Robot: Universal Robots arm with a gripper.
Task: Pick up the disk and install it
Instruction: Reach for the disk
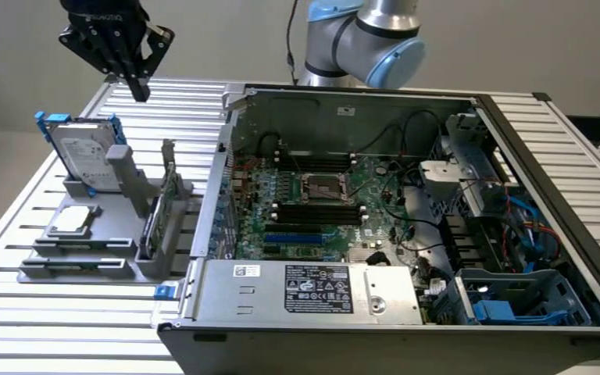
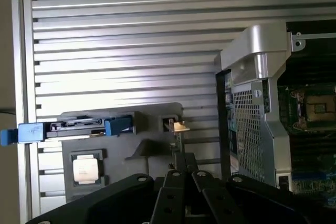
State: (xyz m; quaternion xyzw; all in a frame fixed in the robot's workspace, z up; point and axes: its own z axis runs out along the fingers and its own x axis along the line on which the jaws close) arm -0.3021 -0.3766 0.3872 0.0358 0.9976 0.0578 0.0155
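The disk point(image 1: 83, 150) stands upright on edge in a grey holder point(image 1: 123, 195) at the exterior view's left, silver-grey with a white label and blue rails on both sides. In the wrist view the disk point(image 2: 73, 126) shows edge-on, with blue rail ends sticking out past each side. My gripper point(image 1: 138, 90) hangs above and behind the disk, well clear of it, black fingers pointing down. It is shut with nothing held. The fingertips point(image 2: 181, 162) come together over the holder, beside the disk.
A silver processor chip lies flat on the holder's base. The open computer case point(image 1: 383, 203) with its motherboard fills the middle and right; its metal side wall point(image 2: 252, 114) rises next to the holder. All of it rests on a slatted aluminium table point(image 1: 40, 312).
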